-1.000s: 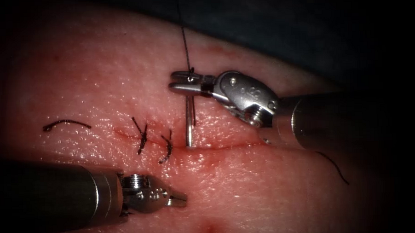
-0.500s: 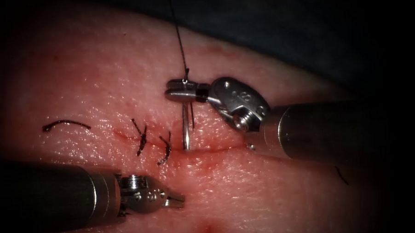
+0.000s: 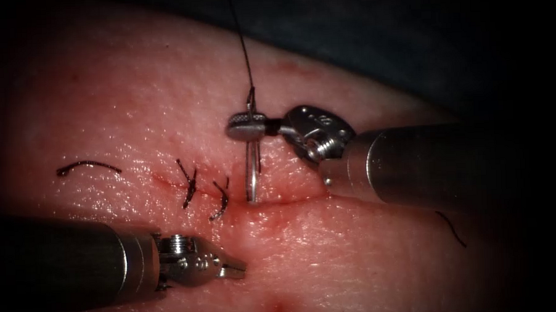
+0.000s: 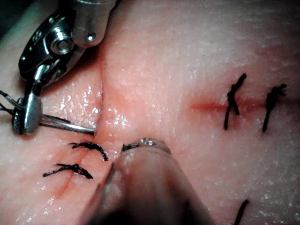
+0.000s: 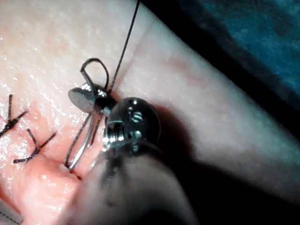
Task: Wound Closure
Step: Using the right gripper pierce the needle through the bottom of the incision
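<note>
Gripping the needle (image 3: 251,172) near its thread end, my right tool (image 3: 247,126) holds it almost upright over the cut (image 3: 292,197), jaws clamped across the shank. The needle's point meets the tissue (image 3: 134,105) at the cut line, just right of the two finished stitches (image 3: 204,190); from the right wrist view it seems to enter the wound edge, though I cannot be sure how deep it sits. From the needle's swaged end the thread (image 3: 240,46) bends in a small loop above the jaws, and a long strand runs up and away out of the endoscope view. My left tool (image 3: 236,270) hovers low over the near side of the cut, below the stitches, jaws together and holding nothing. A loose cut end of thread (image 3: 88,165) lies on the tissue well left of the stitches.
</note>
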`<state>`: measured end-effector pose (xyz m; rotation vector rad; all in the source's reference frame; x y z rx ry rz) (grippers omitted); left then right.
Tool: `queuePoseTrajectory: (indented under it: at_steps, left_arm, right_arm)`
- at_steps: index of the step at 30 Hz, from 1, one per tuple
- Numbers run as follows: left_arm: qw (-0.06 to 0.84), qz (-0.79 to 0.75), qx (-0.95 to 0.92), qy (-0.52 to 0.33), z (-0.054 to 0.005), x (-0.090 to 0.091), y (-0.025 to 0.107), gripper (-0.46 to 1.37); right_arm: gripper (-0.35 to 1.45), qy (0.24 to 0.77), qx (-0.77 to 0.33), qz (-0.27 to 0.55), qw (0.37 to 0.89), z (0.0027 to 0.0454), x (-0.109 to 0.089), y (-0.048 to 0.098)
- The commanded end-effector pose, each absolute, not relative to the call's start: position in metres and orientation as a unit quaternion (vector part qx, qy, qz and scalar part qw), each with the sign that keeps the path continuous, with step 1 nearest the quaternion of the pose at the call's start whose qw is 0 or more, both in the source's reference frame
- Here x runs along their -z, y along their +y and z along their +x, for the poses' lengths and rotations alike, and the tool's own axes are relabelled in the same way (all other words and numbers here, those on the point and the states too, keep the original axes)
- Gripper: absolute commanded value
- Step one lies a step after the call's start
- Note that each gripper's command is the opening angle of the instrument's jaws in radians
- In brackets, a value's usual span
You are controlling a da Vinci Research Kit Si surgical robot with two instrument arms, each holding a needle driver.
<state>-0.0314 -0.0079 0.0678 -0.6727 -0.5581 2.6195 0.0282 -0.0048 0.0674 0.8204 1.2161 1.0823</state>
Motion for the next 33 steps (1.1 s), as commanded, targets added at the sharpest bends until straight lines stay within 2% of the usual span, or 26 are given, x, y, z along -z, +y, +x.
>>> queuePoseTrajectory:
  at_steps: [1, 11, 33]
  left_arm:
    - [0.188, -0.24, -0.93, -0.203, -0.0314, -0.068, -0.008, -0.35]
    - [0.187, -0.241, -0.93, -0.204, -0.0313, -0.068, -0.008, -0.35]
    - [0.186, -0.242, -0.93, -0.207, -0.0311, -0.068, -0.007, -0.35]
  right_arm:
    - [-0.35, 0.521, -0.478, 0.363, 0.606, 0.0283, -0.067, -0.005]
    - [-0.35, 0.496, -0.505, 0.419, 0.568, 0.0289, -0.066, -0.008]
    - [-0.35, 0.451, -0.526, 0.483, 0.536, 0.0294, -0.062, -0.016]
